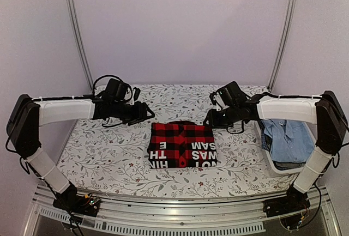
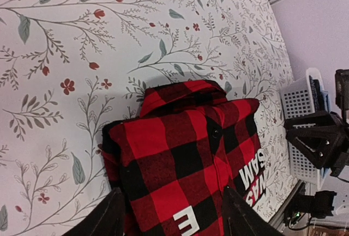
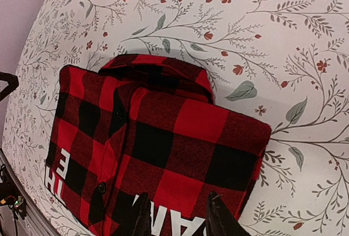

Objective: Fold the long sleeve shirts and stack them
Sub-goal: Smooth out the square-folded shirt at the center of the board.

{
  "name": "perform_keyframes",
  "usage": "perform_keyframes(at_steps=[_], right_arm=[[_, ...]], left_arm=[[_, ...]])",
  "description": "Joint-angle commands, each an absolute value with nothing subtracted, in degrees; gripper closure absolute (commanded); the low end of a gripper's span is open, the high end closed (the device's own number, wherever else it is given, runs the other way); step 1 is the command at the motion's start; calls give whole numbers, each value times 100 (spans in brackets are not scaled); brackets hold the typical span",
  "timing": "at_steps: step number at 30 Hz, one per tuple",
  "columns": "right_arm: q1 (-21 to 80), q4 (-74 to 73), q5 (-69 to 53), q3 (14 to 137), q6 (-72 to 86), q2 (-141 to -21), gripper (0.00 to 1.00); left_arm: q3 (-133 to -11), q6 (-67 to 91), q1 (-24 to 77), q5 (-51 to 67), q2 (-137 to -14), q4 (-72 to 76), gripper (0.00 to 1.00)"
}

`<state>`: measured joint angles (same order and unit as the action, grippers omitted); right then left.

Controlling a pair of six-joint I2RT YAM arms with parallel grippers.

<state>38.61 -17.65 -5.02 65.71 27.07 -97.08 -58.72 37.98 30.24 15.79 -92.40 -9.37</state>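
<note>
A red-and-black check shirt [image 1: 182, 145] with white block letters lies folded into a square on the floral tablecloth [image 1: 109, 149], collar toward the back. It also shows in the left wrist view [image 2: 185, 159] and the right wrist view [image 3: 158, 143]. My left gripper [image 1: 146, 112] hovers open and empty above the table just beyond the shirt's far left corner. My right gripper [image 1: 210, 119] hovers open and empty just beyond the far right corner. In each wrist view the dark fingertips [image 2: 109, 217] [image 3: 218, 219] stand apart over the cloth without touching it.
A white basket [image 1: 272, 159] at the right table edge holds a blue shirt [image 1: 289, 140]; its mesh wall shows in the left wrist view [image 2: 302, 102]. A metal rail [image 1: 180, 214] runs along the near edge, and white walls with metal posts close the back.
</note>
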Motion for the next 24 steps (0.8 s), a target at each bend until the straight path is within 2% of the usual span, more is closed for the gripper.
perform_keyframes(at_steps=[1,14,24], right_arm=[[4116,-1746,-557,6732,2787,-9886,68],[3962,-1574,-693,7392,2764,-11022,71],[3599,-1583,-852,7992,2748,-11912,67]], left_arm=[[-5769,3888,3497,1460,-9063,-1136,40],[-5775,4136,4114,1424,-9322,-1056,42],[-5674,4173,4173,1454,-9314,-1038,43]])
